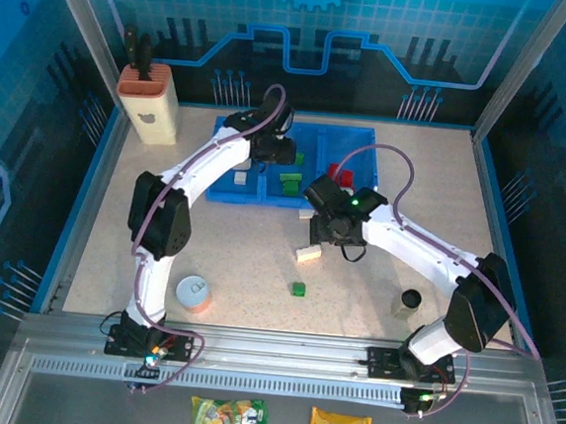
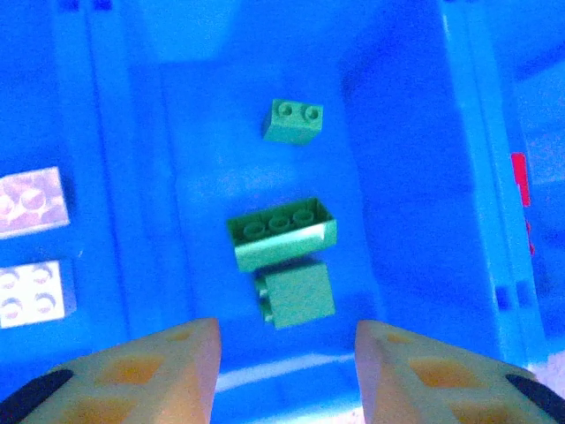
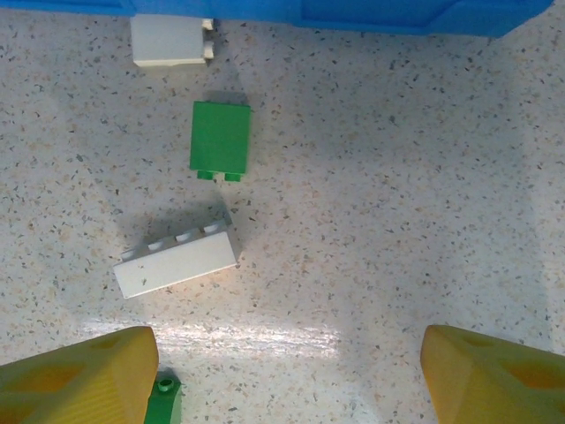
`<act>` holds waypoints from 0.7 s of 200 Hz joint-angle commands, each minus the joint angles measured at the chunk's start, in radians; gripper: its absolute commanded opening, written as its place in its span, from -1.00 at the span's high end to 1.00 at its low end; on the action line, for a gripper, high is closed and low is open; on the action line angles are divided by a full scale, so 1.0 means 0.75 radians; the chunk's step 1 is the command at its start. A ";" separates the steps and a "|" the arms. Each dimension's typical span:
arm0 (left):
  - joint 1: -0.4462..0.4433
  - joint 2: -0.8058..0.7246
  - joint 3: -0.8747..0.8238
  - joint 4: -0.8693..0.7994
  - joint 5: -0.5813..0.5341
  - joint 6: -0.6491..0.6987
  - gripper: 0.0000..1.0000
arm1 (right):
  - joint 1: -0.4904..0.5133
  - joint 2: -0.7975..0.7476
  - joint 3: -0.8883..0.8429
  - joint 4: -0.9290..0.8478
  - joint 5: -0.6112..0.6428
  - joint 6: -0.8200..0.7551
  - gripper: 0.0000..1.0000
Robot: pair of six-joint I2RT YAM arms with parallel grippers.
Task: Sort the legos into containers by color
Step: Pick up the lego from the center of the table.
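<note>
The blue three-compartment tray point(image 1: 359, 139) lies at the back of the table. My left gripper point(image 2: 287, 371) hangs open over its middle compartment point(image 2: 203, 132), nothing between its fingers. Below it lie three green legos point(image 2: 282, 232), point(image 2: 294, 122), point(image 2: 298, 296). Two cream legos point(image 2: 31, 201) rest in the left compartment and two red ones point(image 2: 519, 181) in the right. My right gripper point(image 3: 287, 380) stands open above the table in front of the tray. Loose near it are a long cream lego point(image 3: 177, 261), a green lego point(image 3: 220, 137), a cream one point(image 3: 169, 41) by the tray edge, and a small green one point(image 3: 163, 402) beside its left finger.
A round white-topped can point(image 1: 193, 291) stands near the left arm's base and a small black cylinder point(image 1: 410, 300) near the right arm. A beige holder with an orange top point(image 1: 149, 101) sits at the back left. Two snack packets point(image 1: 229, 421) lie below the rail.
</note>
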 commanded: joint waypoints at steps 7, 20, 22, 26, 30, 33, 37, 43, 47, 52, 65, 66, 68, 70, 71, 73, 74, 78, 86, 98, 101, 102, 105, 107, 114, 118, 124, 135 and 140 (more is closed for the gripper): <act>0.048 -0.161 -0.176 0.021 0.059 0.019 0.09 | 0.014 0.038 -0.019 0.035 -0.036 -0.048 -0.59; 0.073 -0.230 -0.260 0.025 0.077 0.018 0.09 | 0.016 0.058 -0.013 0.040 -0.047 -0.058 -0.59; 0.077 -0.241 -0.274 0.026 0.079 0.019 0.09 | 0.017 0.060 -0.014 0.043 -0.050 -0.060 -0.59; 0.085 -0.261 -0.300 0.030 0.084 0.021 0.09 | 0.017 0.067 -0.013 0.048 -0.057 -0.065 -0.60; 0.093 -0.279 -0.325 0.029 0.089 0.023 0.09 | 0.021 0.072 -0.012 0.054 -0.061 -0.068 -0.60; 0.099 -0.297 -0.344 0.032 0.093 0.025 0.09 | 0.022 0.075 -0.012 0.058 -0.066 -0.070 -0.60; 0.106 -0.317 -0.368 0.032 0.097 0.029 0.09 | 0.023 0.082 -0.011 0.062 -0.069 -0.070 -0.60; 0.117 -0.348 -0.402 0.030 0.099 0.035 0.09 | 0.028 0.092 -0.008 0.069 -0.076 -0.072 -0.60; 0.124 -0.369 -0.423 0.027 0.100 0.041 0.08 | 0.032 0.098 -0.006 0.072 -0.080 -0.072 -0.60; 0.133 -0.394 -0.446 0.023 0.104 0.048 0.08 | 0.036 0.109 -0.003 0.076 -0.083 -0.074 -0.60; 0.159 -0.455 -0.513 0.007 0.113 0.064 0.07 | 0.047 0.139 0.008 0.083 -0.093 -0.072 -0.61; 0.161 -0.458 -0.518 0.005 0.114 0.066 0.07 | 0.049 0.143 0.009 0.083 -0.093 -0.072 -0.60; 0.166 -0.468 -0.528 0.004 0.115 0.068 0.07 | 0.051 0.148 0.011 0.083 -0.095 -0.071 -0.60; 0.171 -0.477 -0.534 0.001 0.117 0.070 0.07 | 0.054 0.152 0.013 0.082 -0.096 -0.070 -0.60; 0.173 -0.481 -0.540 0.000 0.119 0.071 0.07 | 0.054 0.155 0.014 0.084 -0.097 -0.070 -0.60; 0.177 -0.489 -0.552 -0.002 0.121 0.073 0.07 | 0.056 0.160 0.017 0.085 -0.098 -0.070 -0.61; 0.180 -0.491 -0.556 -0.003 0.122 0.075 0.07 | 0.057 0.163 0.019 0.085 -0.098 -0.069 -0.61; 0.189 -0.508 -0.572 -0.011 0.127 0.082 0.06 | 0.062 0.174 0.024 0.086 -0.098 -0.068 -0.61; 0.204 -0.535 -0.597 -0.032 0.130 0.090 0.05 | 0.069 0.196 0.032 0.089 -0.100 -0.068 -0.61; 0.219 -0.565 -0.614 -0.080 0.121 0.107 0.05 | 0.078 0.226 0.042 0.099 -0.111 -0.075 -0.63; 0.220 -0.573 -0.617 -0.092 0.119 0.111 0.04 | 0.081 0.232 0.043 0.103 -0.115 -0.078 -0.63; 0.220 -0.576 -0.618 -0.095 0.117 0.113 0.04 | 0.081 0.234 0.044 0.105 -0.117 -0.080 -0.64; 0.220 -0.583 -0.619 -0.107 0.114 0.117 0.05 | 0.084 0.239 0.045 0.110 -0.120 -0.084 -0.65; 0.220 -0.590 -0.622 -0.115 0.111 0.120 0.04 | 0.083 0.243 0.045 0.113 -0.123 -0.087 -0.65; 0.221 -0.609 -0.627 -0.133 0.109 0.128 0.04 | 0.086 0.255 0.043 0.126 -0.135 -0.101 -0.68; 0.220 -0.619 -0.631 -0.142 0.108 0.132 0.04 | 0.087 0.261 0.041 0.134 -0.141 -0.109 -0.69; 0.222 -0.637 -0.636 -0.154 0.105 0.136 0.04 | 0.089 0.271 0.039 0.142 -0.147 -0.121 -0.72; 0.222 -0.663 -0.644 -0.172 0.094 0.150 0.03 | 0.089 0.290 0.039 0.149 -0.148 -0.138 -0.76; 0.222 -0.672 -0.649 -0.179 0.085 0.155 0.02 | 0.087 0.300 0.040 0.148 -0.149 -0.146 -0.78</act>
